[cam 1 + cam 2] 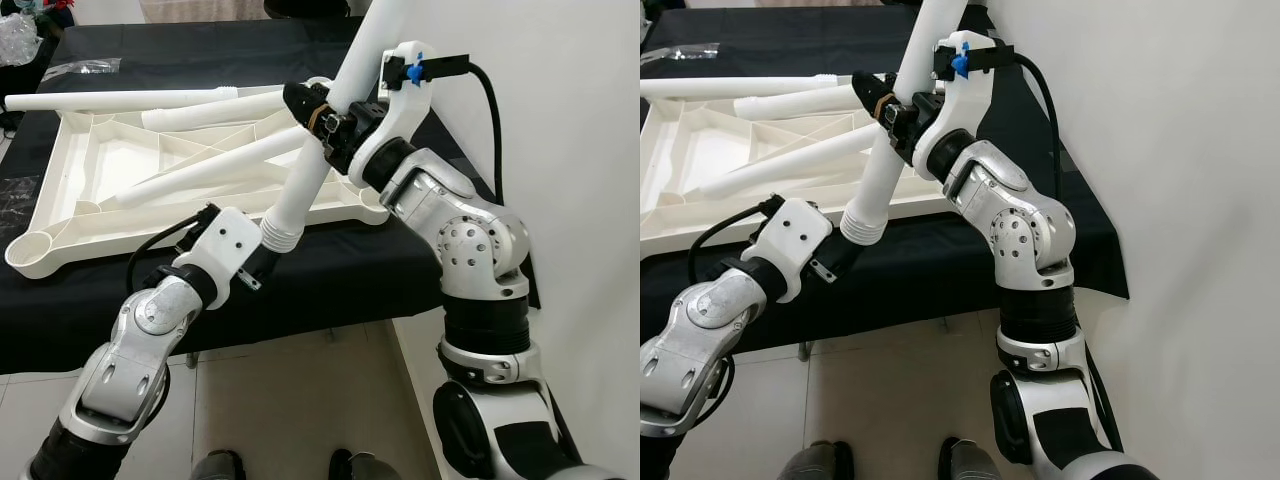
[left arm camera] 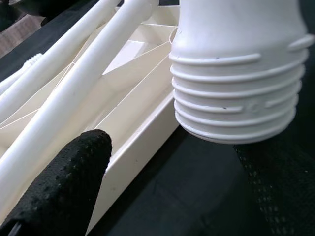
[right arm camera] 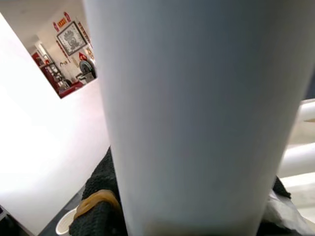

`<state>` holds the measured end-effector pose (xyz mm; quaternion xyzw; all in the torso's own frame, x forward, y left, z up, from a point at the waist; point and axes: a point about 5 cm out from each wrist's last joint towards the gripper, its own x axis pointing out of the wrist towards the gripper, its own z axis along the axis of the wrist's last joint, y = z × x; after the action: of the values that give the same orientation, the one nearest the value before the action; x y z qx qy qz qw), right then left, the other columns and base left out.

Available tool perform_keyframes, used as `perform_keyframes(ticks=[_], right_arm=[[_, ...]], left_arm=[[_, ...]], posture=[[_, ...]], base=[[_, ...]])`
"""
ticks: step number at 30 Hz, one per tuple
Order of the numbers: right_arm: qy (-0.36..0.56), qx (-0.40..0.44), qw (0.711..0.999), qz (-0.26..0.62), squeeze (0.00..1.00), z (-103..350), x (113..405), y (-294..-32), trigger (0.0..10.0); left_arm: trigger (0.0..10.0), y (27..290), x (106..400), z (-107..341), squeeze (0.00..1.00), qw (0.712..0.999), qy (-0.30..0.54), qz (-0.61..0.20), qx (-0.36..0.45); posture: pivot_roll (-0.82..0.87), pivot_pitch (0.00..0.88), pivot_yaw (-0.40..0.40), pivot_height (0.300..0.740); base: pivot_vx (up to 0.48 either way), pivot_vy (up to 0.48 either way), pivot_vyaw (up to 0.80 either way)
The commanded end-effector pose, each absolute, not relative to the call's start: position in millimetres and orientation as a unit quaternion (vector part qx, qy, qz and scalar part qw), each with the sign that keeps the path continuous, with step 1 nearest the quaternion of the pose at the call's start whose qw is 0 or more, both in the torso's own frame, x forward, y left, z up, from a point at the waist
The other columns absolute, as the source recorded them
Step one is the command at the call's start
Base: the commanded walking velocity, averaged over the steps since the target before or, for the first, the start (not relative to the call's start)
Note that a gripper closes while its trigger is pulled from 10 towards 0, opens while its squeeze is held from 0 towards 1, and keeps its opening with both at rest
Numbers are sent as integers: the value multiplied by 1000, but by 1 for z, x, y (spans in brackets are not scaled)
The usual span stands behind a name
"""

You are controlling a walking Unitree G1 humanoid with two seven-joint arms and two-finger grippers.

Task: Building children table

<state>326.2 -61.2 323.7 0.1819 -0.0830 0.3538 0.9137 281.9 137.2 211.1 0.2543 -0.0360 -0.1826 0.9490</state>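
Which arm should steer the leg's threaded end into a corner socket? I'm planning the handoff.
Probably left: the left gripper sits by the threaded end of the table leg, near the tabletop, while the right gripper clamps mid-shaft.

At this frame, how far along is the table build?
Done: the tabletop lies upside down on the black cloth, ribs up. No leg looks screwed in; three legs lie loose across it. In hand: the right end effector is shut on a fourth leg, whose threaded end hangs by the left end effector. Left: fitting all four legs.
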Motion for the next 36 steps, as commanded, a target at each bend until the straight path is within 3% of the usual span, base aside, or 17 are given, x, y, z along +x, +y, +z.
perform_keyframes(ticks=[1, 8, 13, 18, 22, 36], right_arm=[[-82, 183, 905, 374, 0, 326, 320, -55, 10000], [-79, 177, 902, 385, 0, 326, 317, -50, 10000], [-76, 177, 901, 389, 0, 326, 316, -49, 10000], [-74, 172, 901, 390, 0, 324, 314, -49, 10000], [-72, 167, 902, 391, 0, 322, 313, -49, 10000], [-66, 170, 897, 403, 0, 321, 308, -43, 10000]], left_arm=[[10000, 136, 283, 218, 0, 952, -53, -184, 240], [10000, 112, 269, 206, 0, 933, -22, -291, 209], [10000, 116, 274, 208, 0, 938, -35, -265, 220], [10000, 139, 288, 220, 0, 951, -62, -188, 236], [10000, 146, 292, 222, 0, 954, -63, -173, 237], [10000, 133, 292, 219, 0, 953, -67, -196, 223]], posture=[[18, 125, -42, 740], [15, 123, -43, 740], [15, 123, -43, 740], [11, 118, -41, 740], [9, 119, -38, 740], [4, 121, -33, 740]], base=[[0, 0, 0], [0, 0, 0], [0, 0, 0], [0, 0, 0], [0, 0, 0], [0, 0, 0]])
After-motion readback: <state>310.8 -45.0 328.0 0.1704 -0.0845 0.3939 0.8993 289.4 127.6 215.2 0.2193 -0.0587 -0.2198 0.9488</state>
